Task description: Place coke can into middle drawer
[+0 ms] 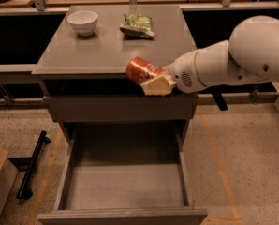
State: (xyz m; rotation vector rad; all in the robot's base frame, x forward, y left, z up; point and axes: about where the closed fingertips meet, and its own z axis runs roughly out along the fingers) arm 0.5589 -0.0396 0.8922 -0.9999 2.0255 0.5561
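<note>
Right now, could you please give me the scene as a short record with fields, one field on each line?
claw: at the front edge of the cabinet top, shut on the coke can
coke can: held tilted, not yet in the drawer
middle drawer: pulled open below the claw, floor bare
bowl: white, back left on the top
snack bag: green, back middle, apart from the bowl
arm: reaches in from the right side of the picture
</note>
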